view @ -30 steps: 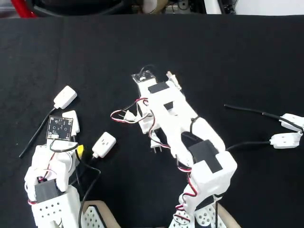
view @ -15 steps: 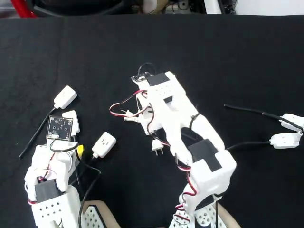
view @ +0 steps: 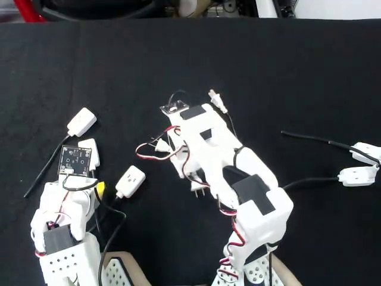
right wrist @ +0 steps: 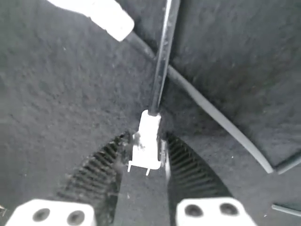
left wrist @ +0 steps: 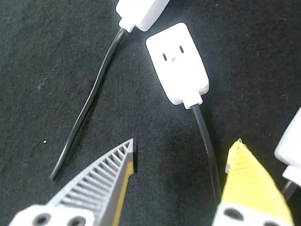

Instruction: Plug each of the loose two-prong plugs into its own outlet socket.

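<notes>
Right fingers point(right wrist: 190, 165) pinch a plug point(right wrist: 146, 143) mid-counter, its cord point(right wrist: 164, 47) running away from me.
My left fingers point(left wrist: 101, 181) hang spread above a socket point(left wrist: 178, 61) lying face up on the black counter point(left wrist: 37, 56).

Fuzzy matt black cloth point(view: 309, 65); smooth glossy white plastic outlet socket point(left wrist: 178, 63) and plug point(right wrist: 146, 143).

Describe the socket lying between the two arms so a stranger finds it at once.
On the black table, find the left arm, with three white sockets near it. The socket lies alone in the gap between that arm and the right arm. Its neighbours, a far socket and a near socket, sit close together ahead of the left arm.
</notes>
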Controlling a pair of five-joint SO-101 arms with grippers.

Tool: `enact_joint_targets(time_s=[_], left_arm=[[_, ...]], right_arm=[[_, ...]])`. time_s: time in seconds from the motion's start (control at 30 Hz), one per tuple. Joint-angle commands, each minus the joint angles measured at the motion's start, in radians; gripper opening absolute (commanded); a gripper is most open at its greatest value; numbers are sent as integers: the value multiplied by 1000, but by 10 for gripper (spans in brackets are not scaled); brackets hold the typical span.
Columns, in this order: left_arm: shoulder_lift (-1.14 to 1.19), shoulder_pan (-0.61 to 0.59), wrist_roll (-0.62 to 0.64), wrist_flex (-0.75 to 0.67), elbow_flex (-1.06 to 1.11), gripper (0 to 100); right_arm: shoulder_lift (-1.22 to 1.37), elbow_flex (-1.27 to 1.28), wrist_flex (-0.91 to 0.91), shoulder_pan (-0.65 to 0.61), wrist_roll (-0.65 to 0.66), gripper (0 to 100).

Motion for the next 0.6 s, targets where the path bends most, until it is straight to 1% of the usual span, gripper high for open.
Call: enact_joint_targets(time_s=[0.0, 0.2, 0.33, 0.37, 0.47, 0.57], left_arm=[[-5, -10, -5, -14, 18, 306], [-5, -10, -5, -14, 18, 306], [-5, -10, -5, -14, 18, 306], [-5, -10, -5, -14, 18, 306], [-5, -10, -5, -14, 18, 306], [-5, -10, -5, -14, 18, 306]], right_arm=[[-13, 21, -3, -14, 15, 87], [-38, 1, 26, -11, 14, 93], [-97, -31, 147, -8, 9, 168], [-114, -27, 155, -8, 9, 168], [-166, 19, 137, -9, 9, 142], [-216, 73, 89, -8, 9, 138]])
